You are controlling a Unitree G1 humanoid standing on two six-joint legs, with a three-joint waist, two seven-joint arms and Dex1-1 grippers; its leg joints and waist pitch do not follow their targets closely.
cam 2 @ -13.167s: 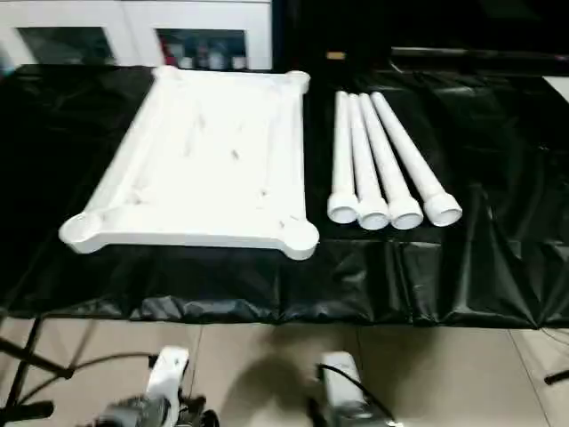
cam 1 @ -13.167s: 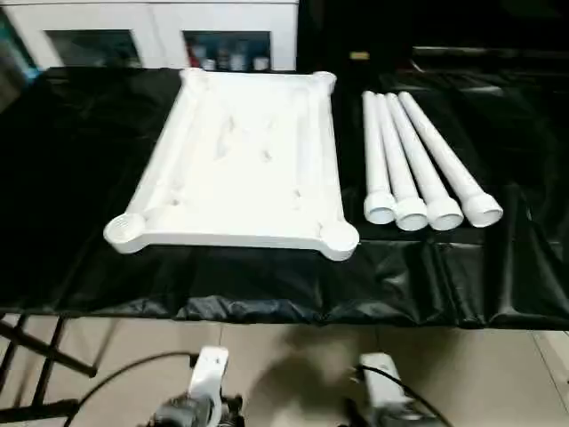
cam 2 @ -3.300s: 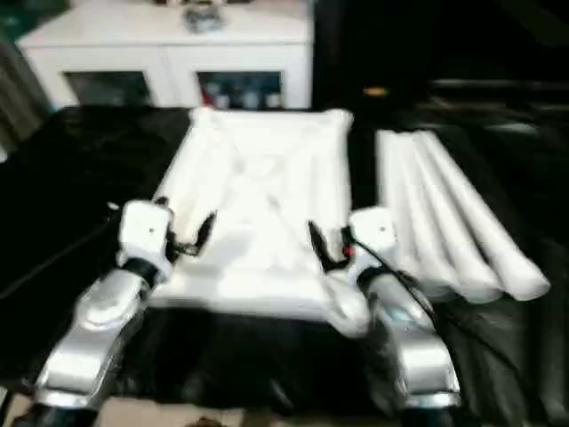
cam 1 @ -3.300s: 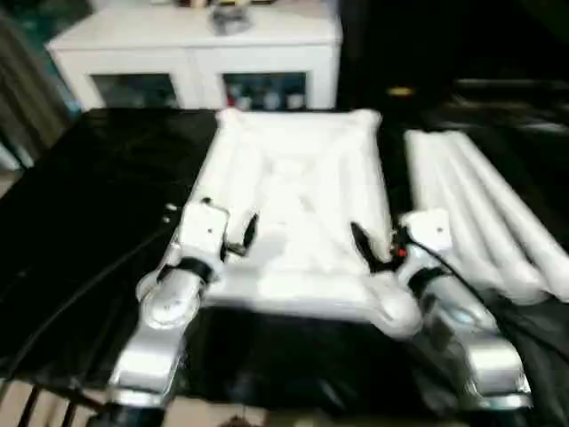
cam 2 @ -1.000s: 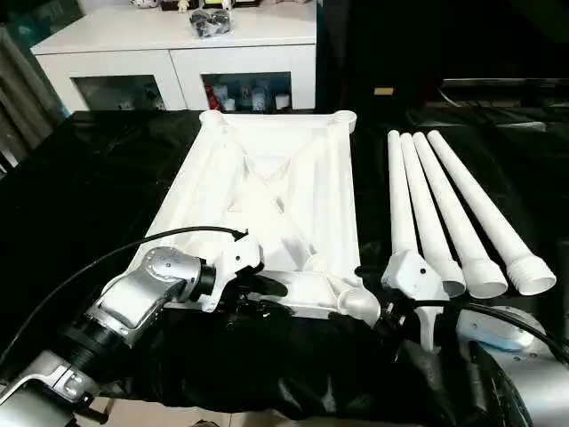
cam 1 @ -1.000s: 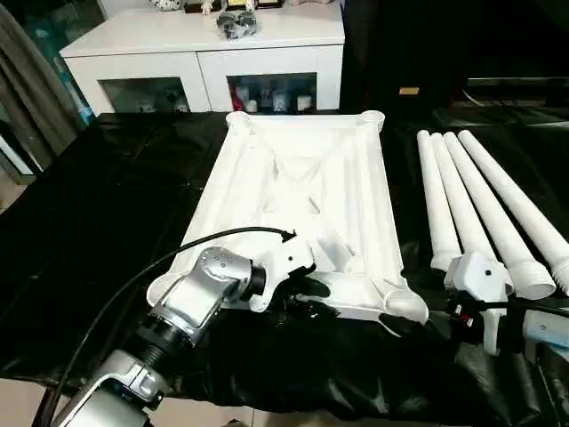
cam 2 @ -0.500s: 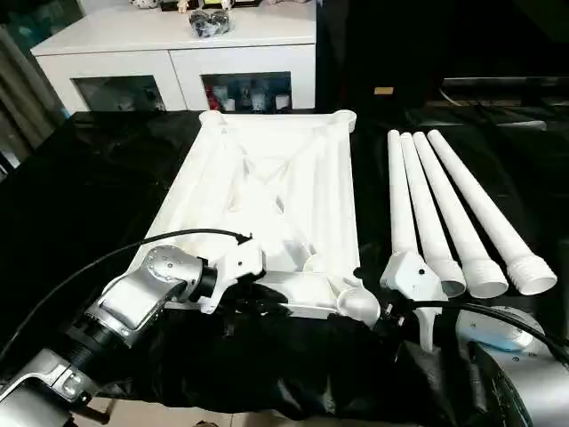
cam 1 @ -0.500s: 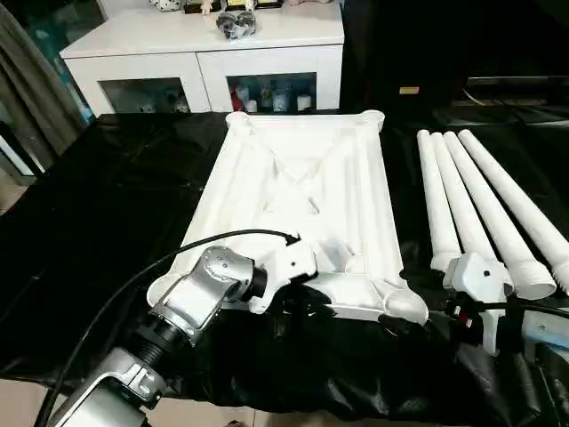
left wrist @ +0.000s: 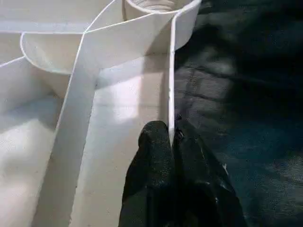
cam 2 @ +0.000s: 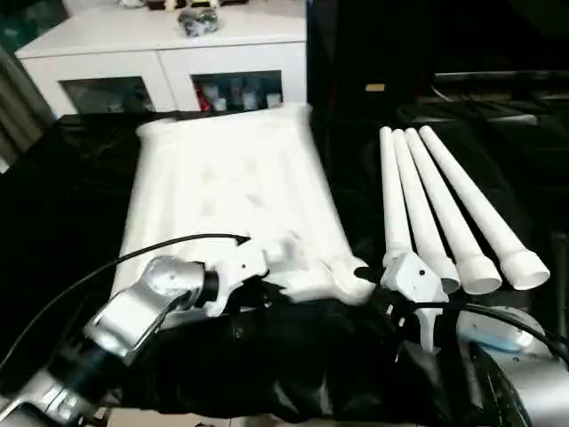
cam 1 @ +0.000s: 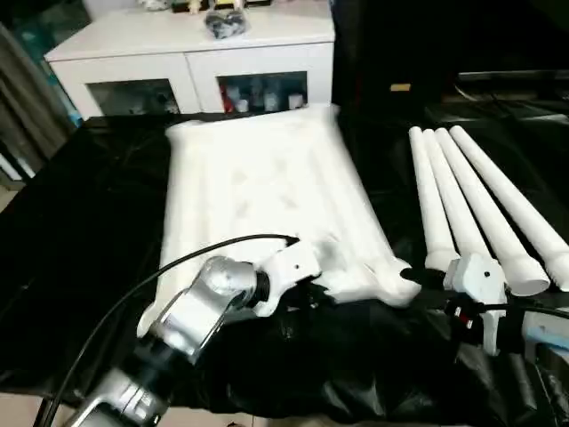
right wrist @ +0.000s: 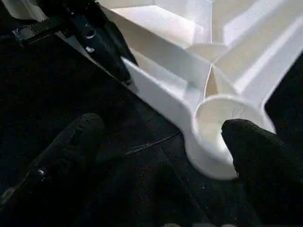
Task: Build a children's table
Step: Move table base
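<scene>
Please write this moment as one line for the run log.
left gripper: shut on tabletop near rim | right gripper: open, at corner socket | legs: untouched

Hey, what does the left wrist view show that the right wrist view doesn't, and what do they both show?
Left wrist view alone: the left end effector shut on the thin side wall of the tabletop, one finger inside the wall and one outside.

Right wrist view alone: the right end effector open, its two fingers spread to either side of a round corner socket without gripping it, and the left end effector seen from outside.

Both: the white ribbed underside of the tabletop and the black cloth under it.
</scene>
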